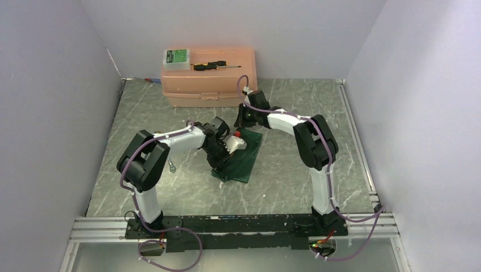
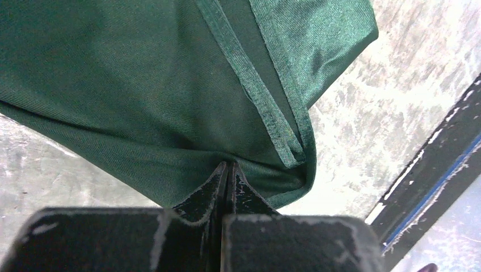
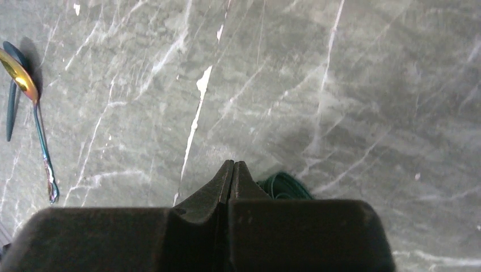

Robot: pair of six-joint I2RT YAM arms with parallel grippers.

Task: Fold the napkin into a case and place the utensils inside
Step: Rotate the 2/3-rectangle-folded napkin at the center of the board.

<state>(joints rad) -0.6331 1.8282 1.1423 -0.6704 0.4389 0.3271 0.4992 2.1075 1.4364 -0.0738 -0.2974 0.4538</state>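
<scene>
Dark green plain cloth napkin: lies partly folded on the grey-green marbled surface, about mid-scene, between the two arms. The hemmed edge is doubled over at one corner in the left wrist view.

Left pincer: fingers pressed together, pinching a fold of the napkin just beside that hemmed corner. The cloth is drawn taut away from the tips. Left arm pose: upper link raised from its base, elbow bent, forearm reaching right and far, wrist angled down onto the napkin's left edge.

Right pincer: fingers pressed together, tips down at the surface. A small bunch of green cloth shows just right of the tips; whether any of it is caught cannot be told. Right arm pose: elbow high on the right, forearm stretched left and far, wrist dipping at the napkin's far corner.

Slender metal spoon with a shiny gold rounded head: flat on bare surface, well apart from the right pincer. Its thin handle shows a bluish tint.

Far edge: a salmon-pink plastic box with lid shut. On the lid lie a black-handled screwdriver and a clear plastic case with a green label, just beside each other.
</scene>
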